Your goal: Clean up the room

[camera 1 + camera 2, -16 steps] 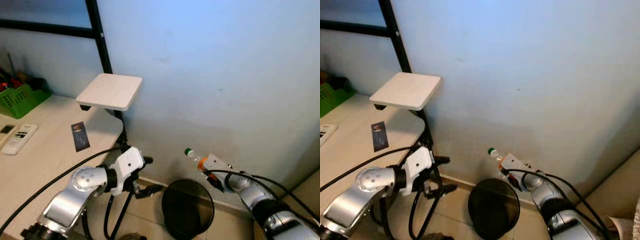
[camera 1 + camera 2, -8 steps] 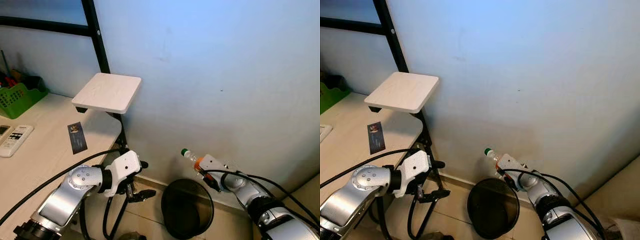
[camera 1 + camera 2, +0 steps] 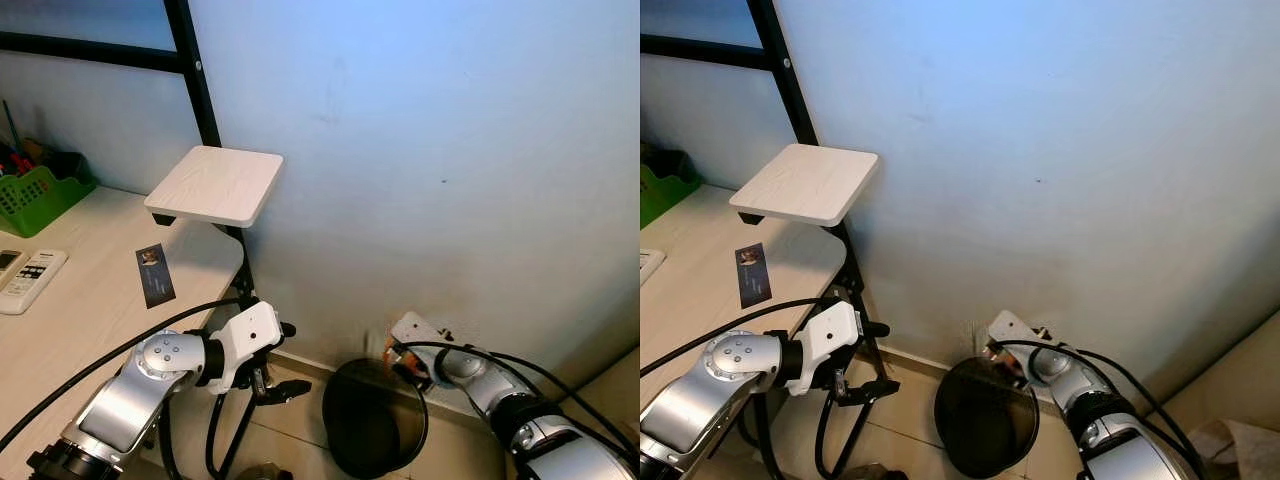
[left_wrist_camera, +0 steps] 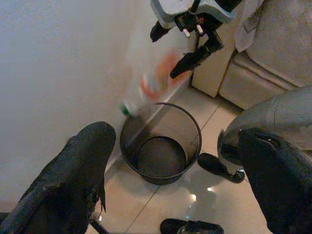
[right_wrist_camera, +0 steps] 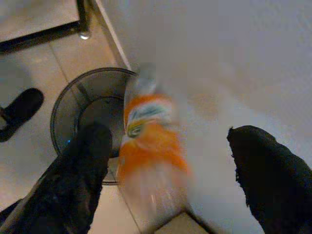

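Observation:
A clear plastic bottle (image 5: 150, 141) with an orange label and green cap is loose in the air and blurred. It hangs between the spread fingers of my right gripper (image 5: 170, 132), just above the black wire waste bin (image 3: 372, 420). In the left wrist view the bottle (image 4: 148, 83) is a streak over the bin (image 4: 161, 148), right under my open right gripper (image 4: 165, 53). My right gripper (image 3: 405, 358) sits at the bin's far rim by the wall. My left gripper (image 3: 297, 356) is open and holds nothing, low to the left of the bin.
A light wooden desk (image 3: 90, 310) on my left holds a remote (image 3: 30, 280), a dark card (image 3: 153, 275) and a green basket (image 3: 35, 190). A small white shelf (image 3: 215, 185) juts from a black post. A beige sofa (image 4: 278, 48) stands right of the bin.
My right gripper has dipped toward the bin and opened, letting go of the bottle, which is dropping toward the bin. The left arm has stayed still over the last half second.

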Robot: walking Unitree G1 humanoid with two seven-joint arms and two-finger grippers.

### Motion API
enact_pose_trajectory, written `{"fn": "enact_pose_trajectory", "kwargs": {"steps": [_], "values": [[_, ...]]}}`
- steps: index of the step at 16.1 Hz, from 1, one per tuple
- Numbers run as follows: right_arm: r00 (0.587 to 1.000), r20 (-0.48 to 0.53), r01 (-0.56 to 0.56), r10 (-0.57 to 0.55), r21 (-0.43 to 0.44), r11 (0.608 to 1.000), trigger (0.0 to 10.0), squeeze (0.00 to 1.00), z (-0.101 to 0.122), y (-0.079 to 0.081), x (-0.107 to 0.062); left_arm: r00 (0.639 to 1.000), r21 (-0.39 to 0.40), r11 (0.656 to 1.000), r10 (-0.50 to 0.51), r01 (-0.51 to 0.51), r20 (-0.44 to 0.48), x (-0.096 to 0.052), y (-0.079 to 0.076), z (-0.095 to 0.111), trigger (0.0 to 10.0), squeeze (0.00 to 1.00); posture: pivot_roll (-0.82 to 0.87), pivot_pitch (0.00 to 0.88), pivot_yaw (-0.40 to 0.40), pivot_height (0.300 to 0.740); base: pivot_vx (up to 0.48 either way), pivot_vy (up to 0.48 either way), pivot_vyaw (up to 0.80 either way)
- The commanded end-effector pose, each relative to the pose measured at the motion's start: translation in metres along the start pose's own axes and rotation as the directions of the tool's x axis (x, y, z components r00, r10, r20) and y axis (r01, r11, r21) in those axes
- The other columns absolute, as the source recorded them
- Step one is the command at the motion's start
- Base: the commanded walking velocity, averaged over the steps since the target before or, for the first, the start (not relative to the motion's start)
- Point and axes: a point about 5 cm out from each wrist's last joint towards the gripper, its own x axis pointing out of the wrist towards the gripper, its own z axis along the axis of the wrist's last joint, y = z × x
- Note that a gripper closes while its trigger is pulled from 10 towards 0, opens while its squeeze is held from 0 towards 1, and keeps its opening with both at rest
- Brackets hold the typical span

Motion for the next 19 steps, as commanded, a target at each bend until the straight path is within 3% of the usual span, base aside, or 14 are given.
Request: {"fn": "enact_pose_trajectory", "kwargs": {"steps": [1,4,5,6,7,9,10,11,12,13,14,15,16,19], "values": [[1.000,0.009,-0.009,0.009,0.014,1.000,10.0,1.00,0.001,0.000,0.000,1.000,0.012,1.000,-0.007,0.007,-0.008,0.000,0.000,0.002,10.0,0.18,-0.01,0.000,0.040,0.740,0.000,0.000,0.00],[0.999,0.029,-0.017,0.016,0.046,0.999,10.0,1.00,0.000,0.002,-0.001,1.000,0.020,1.000,0.023,-0.023,0.010,0.002,0.000,0.004,10.0,0.18,-0.01,0.000,0.041,0.740,0.000,0.000,0.00],[0.993,0.120,0.008,-0.020,0.104,0.995,10.0,0.69,0.006,-0.002,-0.003,0.991,0.024,0.992,0.119,-0.120,0.055,0.006,0.005,0.008,10.0,0.18,-0.01,0.000,0.040,0.740,0.000,0.000,0.00],[0.974,0.212,0.026,-0.072,0.215,0.976,10.0,0.00,0.015,-0.007,-0.008,0.969,-0.021,0.978,0.207,-0.207,0.134,0.009,0.007,0.016,10.0,0.18,-0.01,0.000,0.041,0.740,0.000,0.000,0.00],[0.953,0.268,0.062,-0.139,0.277,0.959,10.0,0.00,0.019,-0.014,-0.014,0.951,-0.080,0.966,0.256,-0.245,0.175,0.010,0.007,0.020,10.0,0.18,-0.01,0.000,0.043,0.740,0.000,0.000,0.00],[0.920,0.328,0.110,-0.214,0.308,0.945,10.0,0.00,0.020,-0.017,-0.029,0.891,-0.250,0.904,0.401,-0.347,0.214,0.012,0.010,0.023,10.0,0.18,-0.01,0.000,0.054,0.740,0.000,0.000,0.00],[0.910,0.332,0.103,-0.247,0.397,0.912,10.0,0.00,0.022,-0.017,-0.034,0.846,-0.314,0.842,0.504,-0.438,0.173,0.010,0.016,0.019,10.0,0.17,-0.02,0.000,0.058,0.740,0.000,0.000,0.00],[0.845,0.417,0.075,-0.334,0.526,0.847,10.0,0.00,0.036,-0.020,-0.047,0.786,-0.345,0.772,0.603,-0.534,0.132,0.005,0.023,0.013,10.0,0.17,-0.02,0.000,0.059,0.740,0.000,0.000,0.00],[0.810,0.450,0.076,-0.375,0.554,0.829,10.0,0.00,0.043,-0.022,-0.052,0.764,-0.300,0.754,0.636,-0.584,0.110,0.003,0.026,0.012,10.0,0.16,-0.02,0.000,0.059,0.740,0.000,0.000,0.00],[0.719,0.509,0.038,-0.474,0.651,0.758,10.0,0.00,0.056,-0.023,-0.065,0.732,-0.218,0.744,0.665,-0.632,0.147,0.000,0.027,0.015,10.0,0.17,-0.02,0.000,0.059,0.740,0.000,0.000,0.00],[0.664,0.517,-0.021,-0.540,0.735,0.678,10.0,0.00,0.063,-0.022,-0.075,0.689,-0.229,0.714,0.700,-0.662,0.189,-0.004,0.027,0.020,10.0,0.17,-0.02,0.000,0.062,0.740,0.000,0.000,0.00],[0.640,0.532,-0.042,-0.554,0.744,0.667,10.0,0.00,0.066,-0.017,-0.083,0.643,-0.262,0.665,0.745,-0.699,0.178,-0.008,0.030,0.020,10.0,0.17,-0.02,0.000,0.062,0.740,0.000,0.000,0.00],[0.641,0.530,-0.034,-0.556,0.743,0.669,10.0,0.00,0.066,-0.012,-0.086,0.623,-0.283,0.639,0.766,-0.715,0.156,-0.010,0.031,0.018,10.0,0.17,-0.03,0.000,0.064,0.740,0.000,0.000,0.00],[0.658,0.463,-0.023,-0.593,0.800,0.599,10.0,0.00,0.057,-0.011,-0.090,0.635,-0.279,0.647,0.759,-0.709,0.147,-0.008,0.028,0.016,10.0,0.15,-0.02,0.000,0.067,0.740,-0.092,0.000,0.00]]}}
